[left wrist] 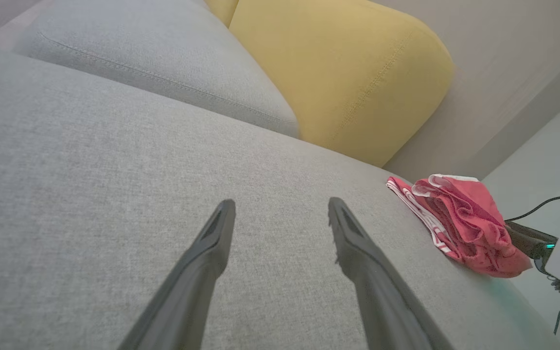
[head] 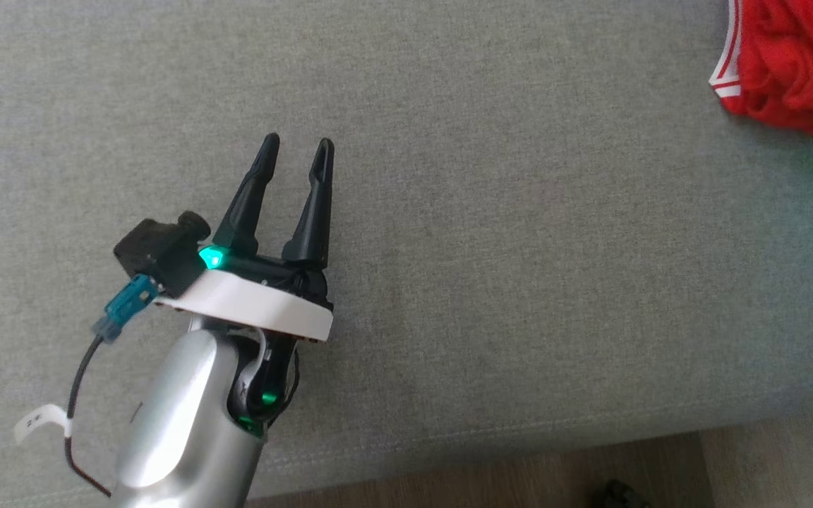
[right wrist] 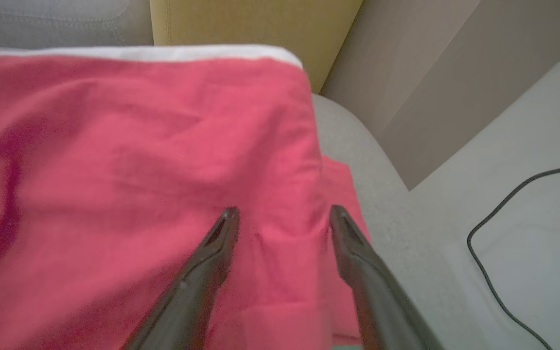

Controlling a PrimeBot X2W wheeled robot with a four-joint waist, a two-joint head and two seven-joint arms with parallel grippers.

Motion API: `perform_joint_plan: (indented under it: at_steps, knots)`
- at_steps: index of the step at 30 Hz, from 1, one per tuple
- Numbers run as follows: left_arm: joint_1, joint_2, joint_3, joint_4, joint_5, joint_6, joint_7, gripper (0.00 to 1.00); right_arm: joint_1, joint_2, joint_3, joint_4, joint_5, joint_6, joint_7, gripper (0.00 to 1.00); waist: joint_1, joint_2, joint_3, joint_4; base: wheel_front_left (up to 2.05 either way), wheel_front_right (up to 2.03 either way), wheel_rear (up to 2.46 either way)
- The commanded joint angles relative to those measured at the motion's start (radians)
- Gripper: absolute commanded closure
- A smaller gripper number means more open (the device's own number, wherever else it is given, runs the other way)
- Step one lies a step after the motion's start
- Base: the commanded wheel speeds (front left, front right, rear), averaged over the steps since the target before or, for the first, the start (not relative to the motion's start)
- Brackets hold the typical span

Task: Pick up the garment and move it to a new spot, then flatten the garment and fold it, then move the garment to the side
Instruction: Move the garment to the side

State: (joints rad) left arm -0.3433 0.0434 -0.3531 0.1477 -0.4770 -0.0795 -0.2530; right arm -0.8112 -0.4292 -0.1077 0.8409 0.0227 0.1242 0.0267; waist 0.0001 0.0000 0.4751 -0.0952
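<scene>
Left gripper [head: 298,141] fingers spread over grey sofa seat [head: 519,282]; right gripper [right wrist: 284,210] fingers apart, pinching nothing, above crumpled red garment [head: 795,63] far right.

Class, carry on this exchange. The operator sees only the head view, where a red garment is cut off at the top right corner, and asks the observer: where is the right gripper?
Observer: The right gripper is over the red garment, its fingers apart above the cloth.
Operator: How does the garment lie?
Observer: It is bunched in a heap at the edge of the grey seat.
Operator: What stands behind the seat?
Observer: A yellow cushion, upright at the back of the sofa.
</scene>
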Motion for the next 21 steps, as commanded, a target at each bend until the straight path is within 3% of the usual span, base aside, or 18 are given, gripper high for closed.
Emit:
perform_joint_plan:
  at_steps: [1, 11, 21]
  knots:
    - [-0.022, 0.007, 0.024, -0.024, -0.003, -0.003, -0.009, 0.00, -0.003, -0.022, -0.011, -0.044, -0.015, 0.007, -0.014, 0.00, -0.0001, 0.0000, -0.019, 0.005, 0.00, 0.00, 0.00]
    - [0.013, 0.007, 0.034, -0.030, -0.047, 0.009, -0.009, 0.00, 0.038, 0.022, -0.022, -0.165, -0.063, 0.007, -0.058, 0.00, -0.0001, 0.0000, -0.139, 0.044, 0.00, 0.00, 0.00]
    - [0.078, 0.007, 0.096, -0.045, -0.055, 0.023, -0.009, 0.00, 0.188, 0.126, 0.099, -0.410, -0.016, 0.007, -0.088, 0.00, -0.0001, 0.0000, -0.249, 0.099, 0.00, 0.00, 0.00]
